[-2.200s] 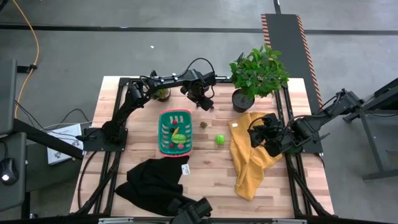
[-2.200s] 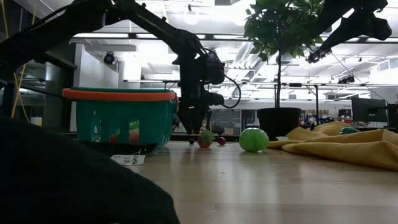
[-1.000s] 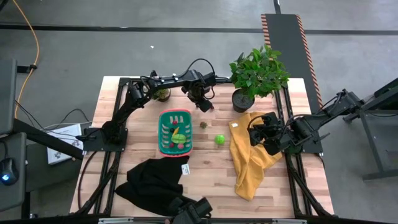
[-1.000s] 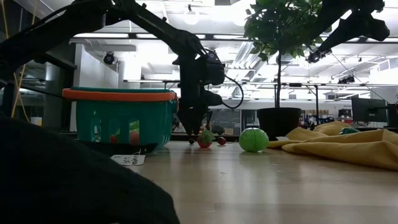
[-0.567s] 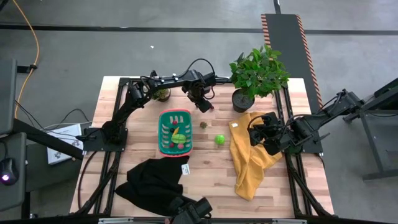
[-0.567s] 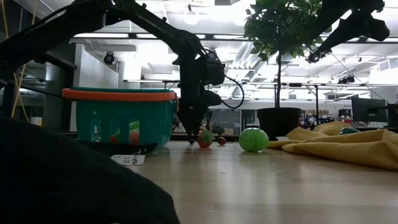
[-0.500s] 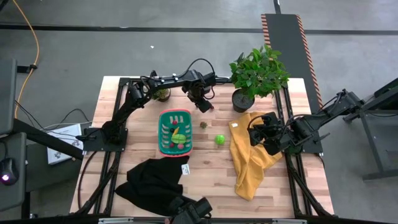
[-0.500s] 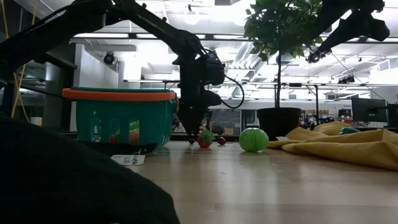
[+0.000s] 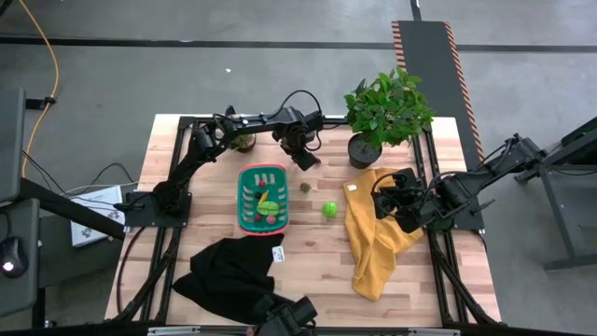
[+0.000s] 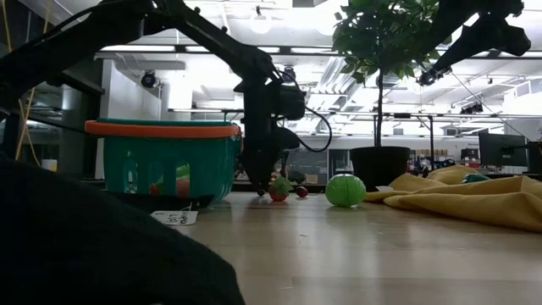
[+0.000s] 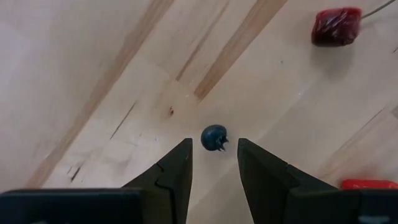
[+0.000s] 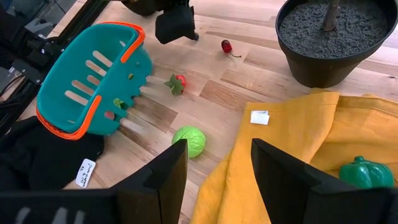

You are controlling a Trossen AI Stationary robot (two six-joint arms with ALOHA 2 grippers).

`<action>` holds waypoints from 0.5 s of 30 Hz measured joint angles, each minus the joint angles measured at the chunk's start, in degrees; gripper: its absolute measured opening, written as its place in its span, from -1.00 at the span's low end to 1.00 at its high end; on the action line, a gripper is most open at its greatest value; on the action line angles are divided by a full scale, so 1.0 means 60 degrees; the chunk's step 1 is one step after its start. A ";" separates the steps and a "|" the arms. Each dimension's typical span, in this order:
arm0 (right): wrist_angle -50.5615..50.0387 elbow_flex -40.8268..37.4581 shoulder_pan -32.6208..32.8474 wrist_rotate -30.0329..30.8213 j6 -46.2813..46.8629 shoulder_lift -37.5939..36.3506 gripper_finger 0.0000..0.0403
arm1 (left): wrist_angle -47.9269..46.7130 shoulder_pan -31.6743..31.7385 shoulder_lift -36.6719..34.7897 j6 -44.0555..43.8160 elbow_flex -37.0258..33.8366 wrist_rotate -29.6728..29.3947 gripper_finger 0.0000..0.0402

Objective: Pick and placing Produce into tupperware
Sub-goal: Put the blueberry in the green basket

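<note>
We find in the left wrist view what the overhead camera cannot resolve: a tiny dark blue berry [image 11: 214, 137] lying on the bare wood of the table [image 11: 93, 74], just ahead of the left gripper [image 11: 213, 165], whose fingers stand apart with nothing between them, and a dark red piece [image 11: 336, 27] lies farther off. From above, that left gripper [image 9: 304, 159] hangs at the far side of the table, beyond the teal basket [image 9: 262, 197], its arm reaching in from the left edge and its wrist bent down toward the wood. The basket holds several small pieces, yellow, green and red among them. The right wrist view adds a green pumpkin-like piece [image 12: 365, 172] resting on the yellow cloth [image 12: 298, 149], hidden from the high camera by the arm; it also shows a strawberry [image 12: 176, 83], a round green cabbage-like piece [image 12: 189, 141], a cherry [image 12: 227, 46] and the plant pot [image 12: 336, 37]. The right gripper [image 9: 390, 207] waits above the yellow cloth, jaws apart and empty. A white tag [image 12: 85, 172] beside the black cloth [image 9: 233, 271] and another tag [image 12: 259, 117] on the yellow cloth carry marks we cannot read
</note>
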 joint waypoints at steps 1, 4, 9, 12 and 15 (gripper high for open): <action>0.0000 0.0000 -0.0003 -0.0001 -0.0002 -0.0002 -0.16 | 0.0019 0.0000 -0.0004 0.0000 0.0000 -0.0024 -0.43; 0.0000 0.0000 -0.0003 0.0000 0.0000 -0.0002 -0.16 | 0.0036 0.0000 -0.0004 -0.0001 0.0000 -0.0044 -0.43; 0.0000 0.0000 -0.0003 0.0000 0.0000 0.0000 -0.16 | 0.0055 0.0000 -0.0004 -0.0004 0.0000 -0.0048 -0.43; 0.0000 0.0000 -0.0002 0.0000 0.0000 -0.0001 -0.16 | 0.0125 0.0000 -0.0004 -0.0004 0.0000 -0.0037 -0.43; 0.0000 0.0003 -0.0003 0.0000 0.0000 0.0000 -0.16 | 0.0129 0.0000 -0.0004 0.0014 0.0000 0.0007 -0.43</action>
